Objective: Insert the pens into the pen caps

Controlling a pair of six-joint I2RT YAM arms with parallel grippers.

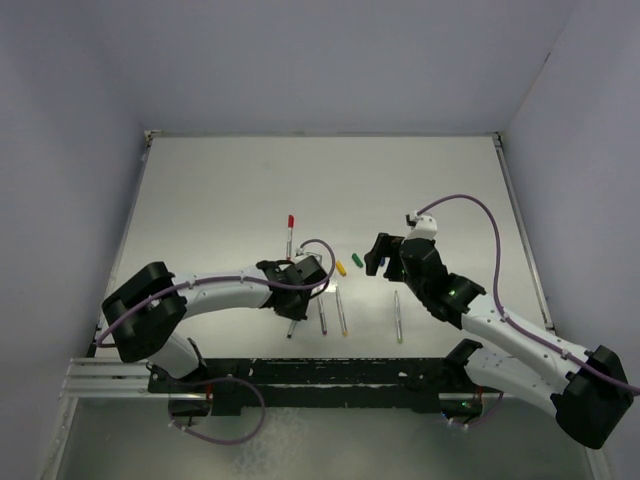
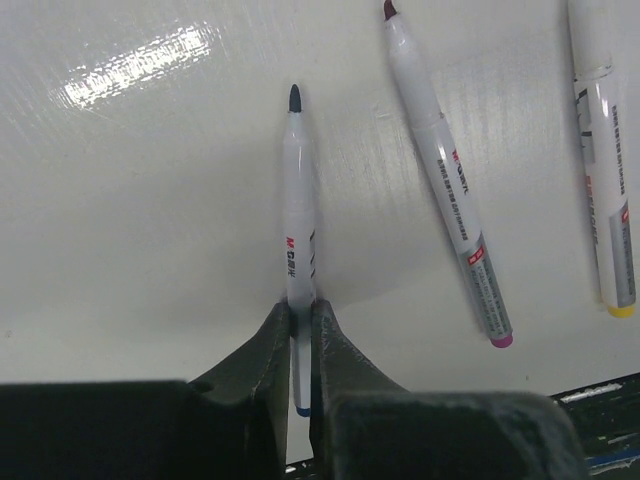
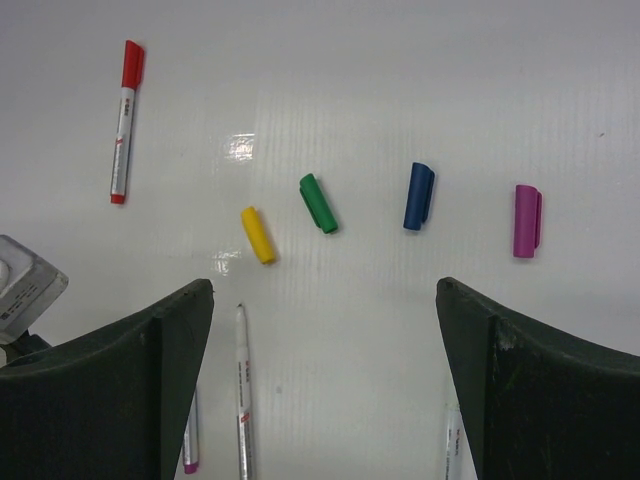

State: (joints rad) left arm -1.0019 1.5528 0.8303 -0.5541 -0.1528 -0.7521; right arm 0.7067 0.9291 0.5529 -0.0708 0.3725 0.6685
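- The left gripper (image 2: pixel 300 312) is clenched on the blue-tipped pen (image 2: pixel 299 240), a slim glossy white stick, in the lower centre of the left wrist view
- Right of it, the pink-ended pen (image 2: pixel 450 180) and the yellow-ended pen (image 2: pixel 605 170) lie on the shiny white table (image 2: pixel 130 200), apart from each other
- The right gripper (image 3: pixel 325 288) is spread wide, grasping nothing
- Above its fingers lie stubby plastic caps in a row: yellow cap (image 3: pixel 258 235), green cap (image 3: pixel 318 203), blue cap (image 3: pixel 419 196), purple cap (image 3: pixel 527 221)
- The red-capped pen (image 3: pixel 124 120) lies at upper left

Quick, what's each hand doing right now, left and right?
Left hand: closed on the blue-tipped pen.
Right hand: open, holding nothing.
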